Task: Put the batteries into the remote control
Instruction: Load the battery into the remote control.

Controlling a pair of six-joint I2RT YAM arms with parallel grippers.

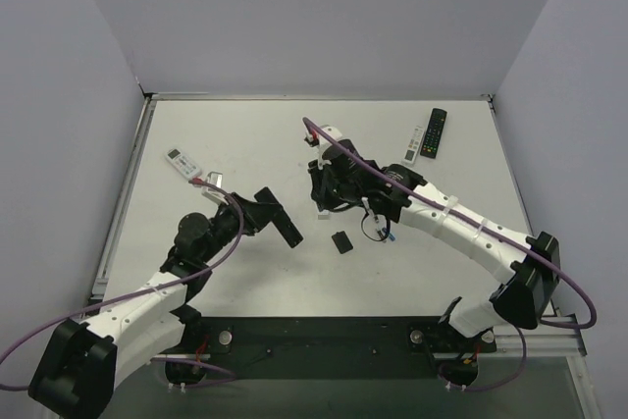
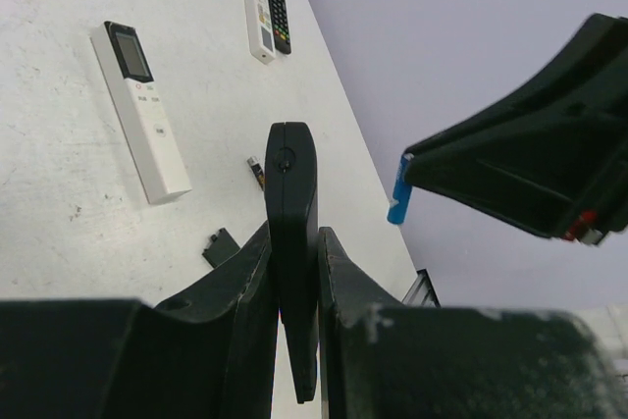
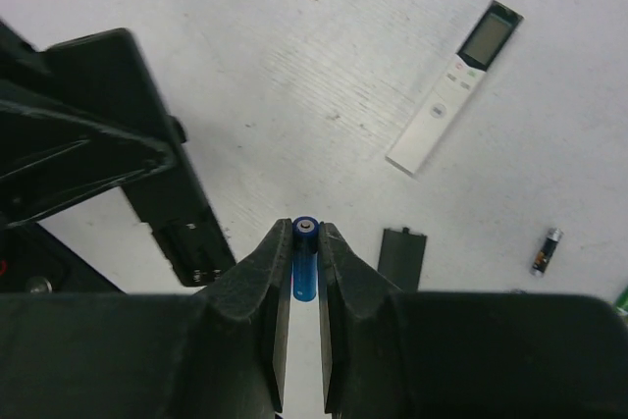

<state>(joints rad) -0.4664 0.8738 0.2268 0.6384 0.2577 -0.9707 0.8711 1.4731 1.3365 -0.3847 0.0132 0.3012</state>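
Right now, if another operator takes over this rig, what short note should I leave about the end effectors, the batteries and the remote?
Left end effector: shut on the black remote, held above the table.
Right end effector: shut on a blue battery, close to the remote's open bay.
Battery cover and a dark battery lie apart on the table.
Done: cover off, one battery picked up.
Left: seat the blue battery, probably add the dark one, refit the cover.

The remote (image 2: 291, 203) is matt plastic, the battery (image 3: 305, 264) glossy, the table (image 3: 294, 46) scuffed matt.
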